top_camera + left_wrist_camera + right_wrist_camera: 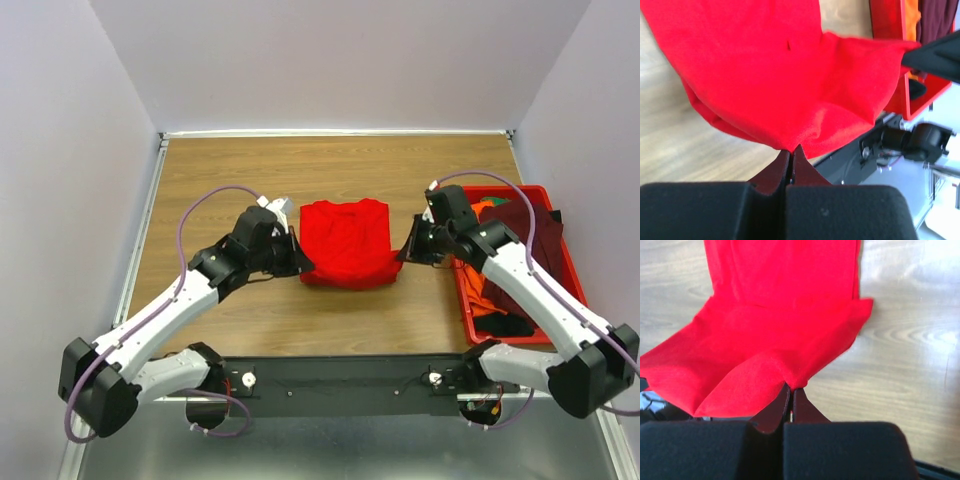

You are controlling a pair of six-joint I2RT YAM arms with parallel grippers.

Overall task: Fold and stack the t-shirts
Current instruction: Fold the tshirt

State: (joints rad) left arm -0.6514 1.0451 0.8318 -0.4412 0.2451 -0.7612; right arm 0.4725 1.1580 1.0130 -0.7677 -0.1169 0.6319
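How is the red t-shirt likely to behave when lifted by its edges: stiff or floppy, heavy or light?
Probably floppy: the red t-shirt sags in folds between the left gripper and right gripper. Likely light, since fingertip pinches alone hold it.

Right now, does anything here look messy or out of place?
Only the bin: a maroon shirt lies heaped inside, with orange cloth bunched beside it. The red shirt looks rumpled, but it's pinched at two corners by the left gripper and right gripper.
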